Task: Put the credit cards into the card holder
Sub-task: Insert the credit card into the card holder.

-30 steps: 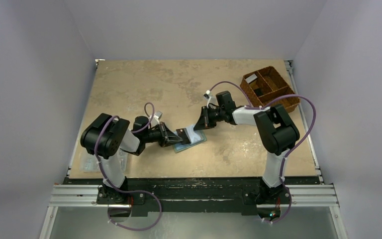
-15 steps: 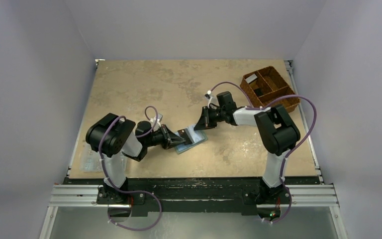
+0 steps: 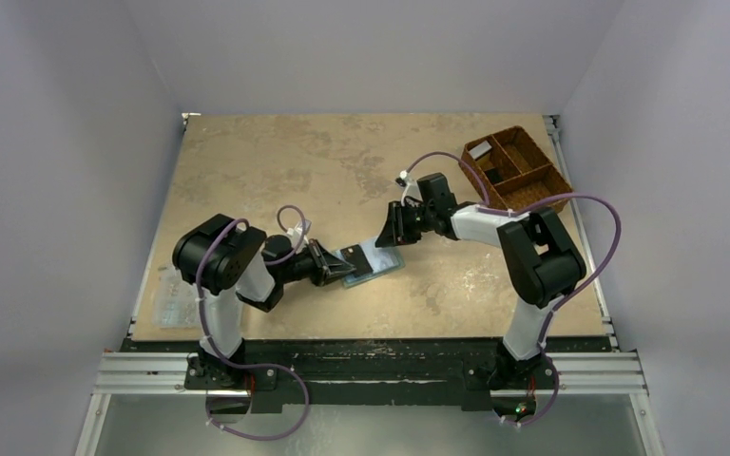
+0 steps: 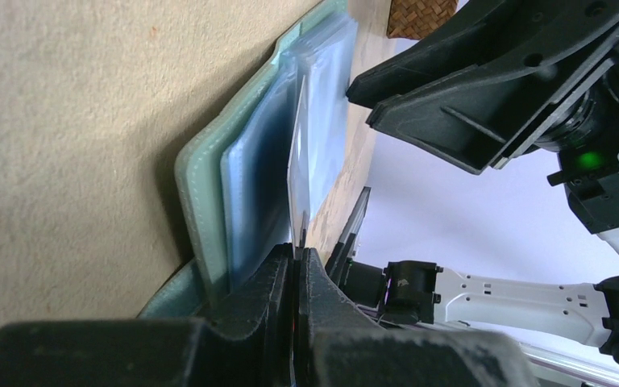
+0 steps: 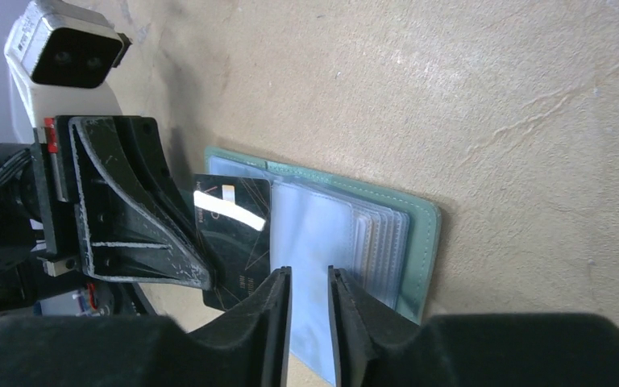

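A: Slid the card holder (image 3: 385, 256) rightward on the bench (image 3: 247, 161). Gripping anything?
B: Clamping a dark credit card (image 5: 234, 218) over its left half with the left pincer (image 4: 297, 250); holding nothing in the right pincer (image 5: 308, 278), slightly parted above it.

Left pincer (image 4: 297, 256) clamped; right pincer (image 5: 309, 284) seemingly slightly parted.
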Tool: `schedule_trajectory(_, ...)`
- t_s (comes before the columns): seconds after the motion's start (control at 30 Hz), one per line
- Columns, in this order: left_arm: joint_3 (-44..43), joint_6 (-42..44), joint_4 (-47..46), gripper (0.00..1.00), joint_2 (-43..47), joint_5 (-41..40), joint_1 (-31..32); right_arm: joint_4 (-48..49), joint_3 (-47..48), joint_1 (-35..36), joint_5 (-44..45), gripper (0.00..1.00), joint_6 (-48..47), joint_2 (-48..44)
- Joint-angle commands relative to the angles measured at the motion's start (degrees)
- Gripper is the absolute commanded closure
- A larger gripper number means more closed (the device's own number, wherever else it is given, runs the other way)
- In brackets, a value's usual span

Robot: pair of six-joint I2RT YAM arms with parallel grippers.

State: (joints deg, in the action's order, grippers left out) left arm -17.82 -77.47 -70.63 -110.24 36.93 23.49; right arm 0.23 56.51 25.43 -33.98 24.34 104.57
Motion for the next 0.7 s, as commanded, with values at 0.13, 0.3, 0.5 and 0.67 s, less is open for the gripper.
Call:
schedule_trajectory(0.13,-2.5,-2.5,-10.1,1.00,-5.4,1.0,2.1,-3.9,-0.9,-0.8,2.1,0.60,-3.4,-1.8)
schedule_trajectory(0.3,-2.5,-3.3,-12.1,1.00,-7.1,1.1,2.3,-4.7,-1.0,-1.9,4.0,0.59,-3.0,-4.3)
schedule_trajectory(0.5,-3.6,-2.7,-11.8,1.00,-7.5,1.3,2.3,-4.4,-2.0,-4.0,6.4,0.55,-1.8,-3.9)
schedule_trajectory(0.67,-4.2,-2.7,-11.7,1.00,-8.2,1.7,2.3,-5.5,-1.2,-4.0,5.2,0.50,-3.8,-0.8)
